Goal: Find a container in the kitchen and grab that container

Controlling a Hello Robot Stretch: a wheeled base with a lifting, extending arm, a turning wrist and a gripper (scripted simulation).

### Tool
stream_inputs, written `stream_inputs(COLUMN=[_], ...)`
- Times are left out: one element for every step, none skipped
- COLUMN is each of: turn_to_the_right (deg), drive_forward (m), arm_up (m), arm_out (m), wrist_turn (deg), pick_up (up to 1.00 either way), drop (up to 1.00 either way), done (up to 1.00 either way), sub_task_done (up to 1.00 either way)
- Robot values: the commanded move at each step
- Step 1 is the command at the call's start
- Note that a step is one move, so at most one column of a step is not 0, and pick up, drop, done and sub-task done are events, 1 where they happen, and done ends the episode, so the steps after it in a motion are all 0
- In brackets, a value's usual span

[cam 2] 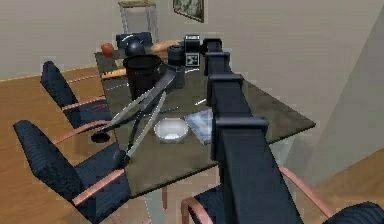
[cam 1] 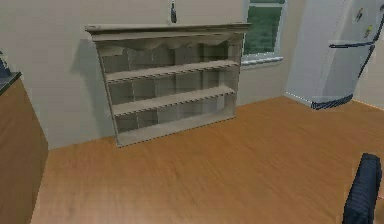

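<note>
A dark, round, pot-like container (cam 2: 143,72) stands on the glass-topped dining table (cam 2: 270,110) in the arm side view. My arm (cam 2: 232,120) reaches out over the table. The gripper (cam 2: 124,138) lies just right of that container, and its thin grey fingers (cam 2: 140,105) slant down to the left across the tabletop. A small white bowl (cam 2: 171,130) sits by the fingers. With things on the table at and behind the gripper, I cannot tell whether it holds anything.
Blue chairs (cam 2: 55,160) line the table's left side, and more stand at its near edge. A long brown thing (cam 2: 152,47) and dark items lie at the table's far end. Ahead stand a wooden shelf unit (cam 1: 170,80), a fridge (cam 1: 345,50), a counter (cam 1: 18,130) and open wood floor (cam 1: 200,170).
</note>
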Motion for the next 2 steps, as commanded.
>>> stream_inputs(turn_to_the_right=[0.0,0.0], drive_forward=[0.00,0.00], arm_up=[0.00,0.00], arm_out=[0.00,0.00], wrist_turn=[45.0,45.0], pick_up=[0.00,0.00], drop=[0.00,0.00], done=[0.00,0.00], sub_task_done=[0.00,0.00])
